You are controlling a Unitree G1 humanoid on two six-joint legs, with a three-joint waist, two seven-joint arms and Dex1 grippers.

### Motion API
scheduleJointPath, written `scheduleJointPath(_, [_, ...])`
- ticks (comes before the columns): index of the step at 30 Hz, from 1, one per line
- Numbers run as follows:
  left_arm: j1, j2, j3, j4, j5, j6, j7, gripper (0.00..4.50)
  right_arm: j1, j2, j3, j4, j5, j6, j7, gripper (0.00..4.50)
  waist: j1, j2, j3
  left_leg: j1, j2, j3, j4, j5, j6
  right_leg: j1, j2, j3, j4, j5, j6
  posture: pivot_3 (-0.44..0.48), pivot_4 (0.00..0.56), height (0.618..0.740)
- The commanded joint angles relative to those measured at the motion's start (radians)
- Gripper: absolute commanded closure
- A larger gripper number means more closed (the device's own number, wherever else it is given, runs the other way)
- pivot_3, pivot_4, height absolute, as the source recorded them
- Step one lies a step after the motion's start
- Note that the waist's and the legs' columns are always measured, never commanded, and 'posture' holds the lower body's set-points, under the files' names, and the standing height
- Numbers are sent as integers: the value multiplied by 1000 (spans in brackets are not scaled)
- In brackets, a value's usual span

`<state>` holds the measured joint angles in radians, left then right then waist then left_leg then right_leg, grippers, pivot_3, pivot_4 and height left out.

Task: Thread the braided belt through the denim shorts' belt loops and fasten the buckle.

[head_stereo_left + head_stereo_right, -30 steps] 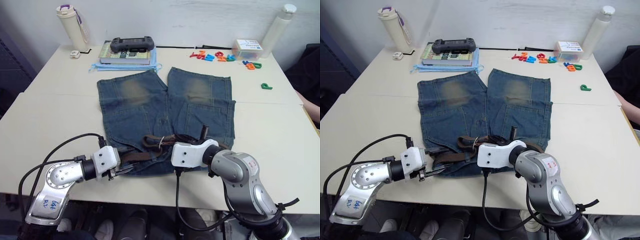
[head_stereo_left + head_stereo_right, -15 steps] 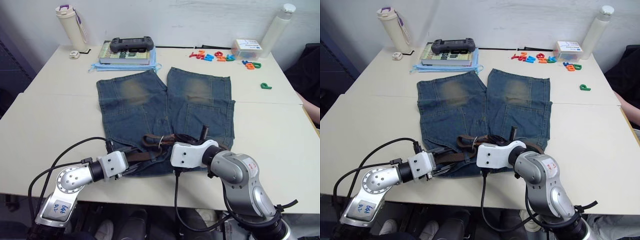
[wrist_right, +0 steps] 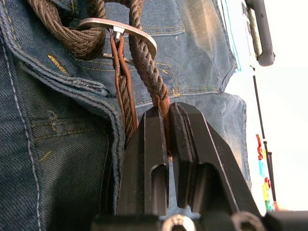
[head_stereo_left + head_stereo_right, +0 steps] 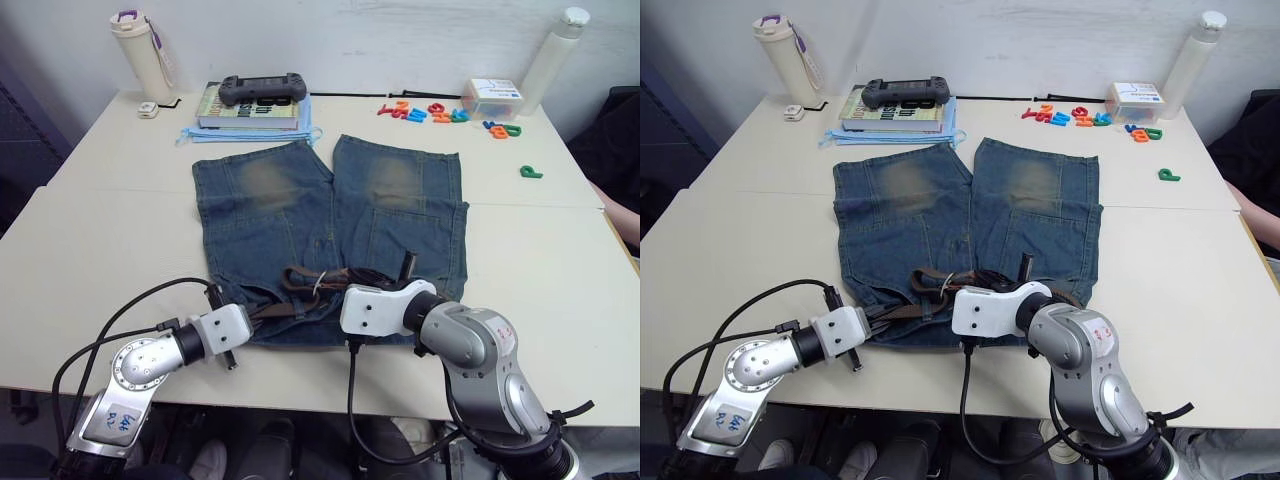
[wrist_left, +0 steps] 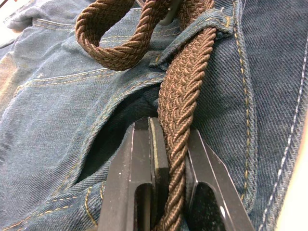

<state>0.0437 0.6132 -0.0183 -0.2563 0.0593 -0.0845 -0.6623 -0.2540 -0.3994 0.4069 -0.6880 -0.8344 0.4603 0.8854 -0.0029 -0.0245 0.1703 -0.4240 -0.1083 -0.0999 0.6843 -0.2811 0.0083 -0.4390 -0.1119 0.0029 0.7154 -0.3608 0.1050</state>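
I've got the left gripper clamped on the braided belt, running ahead under a belt loop on the denim shorts; right gripper pinches its tan tip below the buckle.

The right gripper covers the belt's tan tip where its 2 fingers close on it, and the right arm hides the shorts' near right waistband in the head views. The belt passes under a belt loop, hidden there. The left gripper covers the belt stretch it clamps. The buckle is partly wrapped by belt. The far-right letters are too small to read.
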Motion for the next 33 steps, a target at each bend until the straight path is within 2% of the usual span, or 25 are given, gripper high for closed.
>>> scheduleJointPath(1, [21,32,38,83,56,-34,55,4474,-6,3,-35,-54,-4,-1,-4,4500,0,0,0,0,0,0,0,0,0,0,0,0,0,0,0,0,150,667])
scheduleJointPath(5, [4,46,58,142,62,-56,93,4474,2,6,-61,-70,-9,22,-4,4500,0,0,0,1,0,0,-1,0,0,0,0,0,1,0,0,0,150,667])
scheduleJointPath(12, [-26,12,53,162,28,-6,120,4474,26,-41,-188,-140,30,64,30,4500,3,0,0,1,0,0,-1,-2,4,1,0,0,1,0,0,0,150,667])
scheduleJointPath(20, [-20,-1,113,233,-35,25,136,4474,234,-174,-426,-164,106,42,13,4500,7,1,0,3,1,-1,-1,-3,5,4,0,-1,-1,0,0,0,150,667])
scheduleJointPath(26, [-20,-5,135,273,-80,62,155,4474,268,-193,-448,-149,116,46,-10,4500,4,1,-1,11,1,-1,-1,-4,6,13,0,-3,-2,-1,0,0,150,667])
scheduleJointPath(33, [-4,-27,176,300,-145,172,197,4474,282,-217,-464,-126,97,57,-38,4500,4,2,-1,13,2,-2,-2,-5,6,15,0,-3,-3,-1,-1,0,150,667])
